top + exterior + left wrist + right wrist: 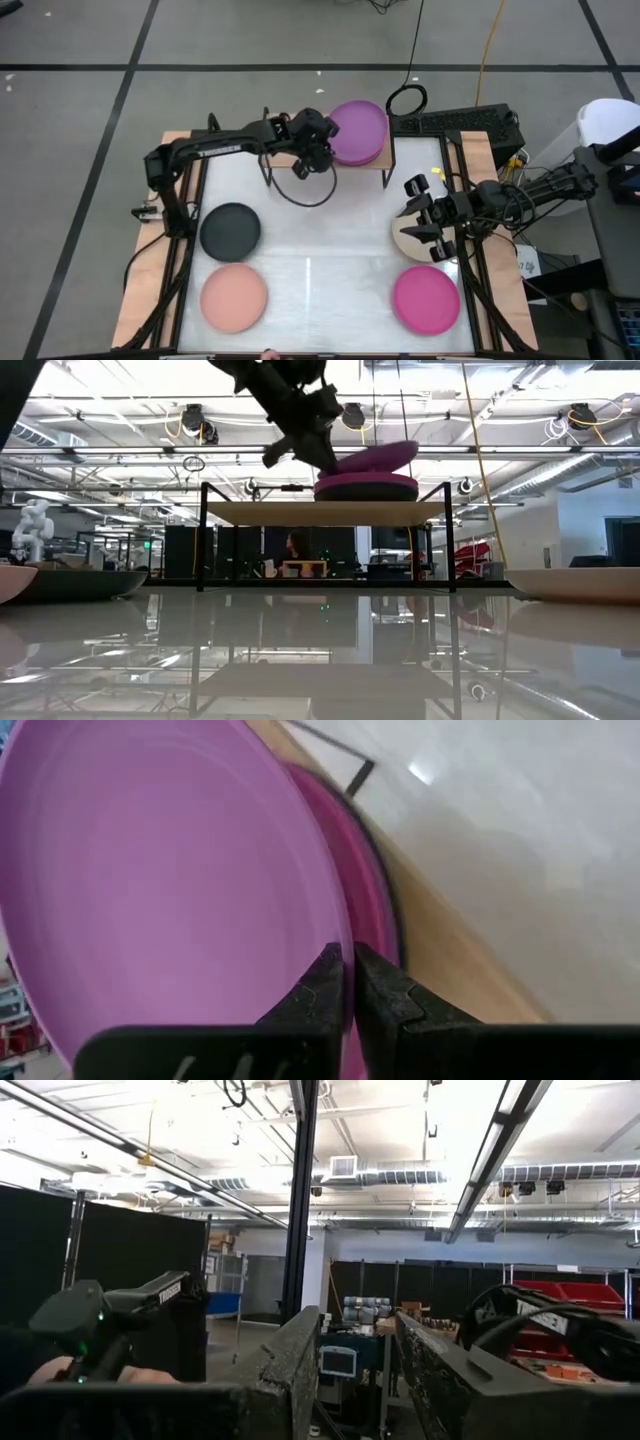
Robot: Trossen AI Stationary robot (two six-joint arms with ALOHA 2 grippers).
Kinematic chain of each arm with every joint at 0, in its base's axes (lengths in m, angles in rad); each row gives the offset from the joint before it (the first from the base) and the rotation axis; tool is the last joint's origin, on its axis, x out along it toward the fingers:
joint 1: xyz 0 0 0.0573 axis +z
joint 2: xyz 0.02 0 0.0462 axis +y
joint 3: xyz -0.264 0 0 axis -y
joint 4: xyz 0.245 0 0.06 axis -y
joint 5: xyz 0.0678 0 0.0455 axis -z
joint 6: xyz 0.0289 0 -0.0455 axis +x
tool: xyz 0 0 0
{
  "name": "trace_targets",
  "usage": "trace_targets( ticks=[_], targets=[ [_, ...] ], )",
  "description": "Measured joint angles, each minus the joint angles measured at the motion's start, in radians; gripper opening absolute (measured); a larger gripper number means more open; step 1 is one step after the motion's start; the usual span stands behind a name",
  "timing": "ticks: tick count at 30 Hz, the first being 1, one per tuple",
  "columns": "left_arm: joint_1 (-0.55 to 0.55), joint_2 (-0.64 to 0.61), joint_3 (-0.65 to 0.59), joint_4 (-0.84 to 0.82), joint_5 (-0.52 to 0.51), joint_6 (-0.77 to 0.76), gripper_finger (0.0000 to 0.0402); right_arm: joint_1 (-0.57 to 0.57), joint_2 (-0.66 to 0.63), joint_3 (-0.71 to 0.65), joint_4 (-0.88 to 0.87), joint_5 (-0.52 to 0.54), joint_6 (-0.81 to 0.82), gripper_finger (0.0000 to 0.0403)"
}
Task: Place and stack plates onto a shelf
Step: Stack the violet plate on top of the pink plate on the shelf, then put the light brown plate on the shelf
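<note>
Low view: left pincer [322, 458] pinches the rim of a tilted purple plate [375, 457], its far edge raised above the magenta stack [366, 487] atop the shelf [325, 512]. Right pincer [420, 212] waits unclenched, well apart.

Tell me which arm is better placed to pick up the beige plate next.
Right. The right gripper hangs open directly over the beige plate at the table's right edge, while the left gripper is shut on the purple plate at the shelf.
</note>
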Motion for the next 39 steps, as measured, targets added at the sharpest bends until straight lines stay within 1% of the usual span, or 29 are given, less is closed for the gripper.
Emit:
trace_targets(
  ticks=[4,8,10,12,19,22,26,27,30,34,36,39],
  targets=[
    [0.011,0.014,0.012,0.001,-0.005,-0.011,0.0018,0.0,-0.001,0.0,0.0,0.0,0.004,0.0116],
    [0.01,0.015,0.021,0.001,-0.013,-0.061,0.0022,0.0,-0.001,0.0,-0.001,0.0,0.004,0.0116],
    [0.007,0.015,0.027,0.001,-0.041,-0.079,0.0031,0.0,-0.001,0.0,-0.001,0.0,0.005,0.0116],
    [0.006,0.015,0.031,0.006,-0.066,-0.095,0.0049,0.0,-0.001,0.0,-0.001,0.0,0.004,0.0116],
    [0.003,0.014,0.031,0.012,-0.08,-0.14,0.0123,0.0,-0.001,0.0,-0.002,0.0,-0.001,0.0116],
    [-0.01,-0.001,0.031,0.008,-0.136,-0.145,0.0144,0.0,-0.001,0.0,-0.002,0.0,-0.005,0.0116],
    [-0.071,-0.073,0.031,0.032,-0.272,-0.248,0.0155,0.0,-0.001,0.0,-0.002,0.0,-0.007,0.0116],
    [-0.09,-0.097,0.031,0.037,-0.288,-0.263,0.0156,0.0,-0.002,0.0,-0.002,0.0,-0.013,0.0116],
    [-0.145,-0.179,0.031,0.038,-0.284,-0.279,0.0156,0.0,-0.007,0.0,-0.002,0.0,-0.044,0.0116],
    [-0.203,-0.282,0.031,0.064,-0.273,-0.341,0.0156,0.0,-0.017,0.0,-0.001,0.003,-0.073,0.0116],
    [-0.227,-0.337,0.031,0.052,-0.274,-0.41,0.0156,0.0,-0.025,0.0,-0.004,0.003,-0.067,0.0116],
    [-0.259,-0.424,0.031,0.003,-0.271,-0.557,0.0157,0.0,-0.033,0.001,-0.013,0.002,-0.027,0.0116]
  ],
)
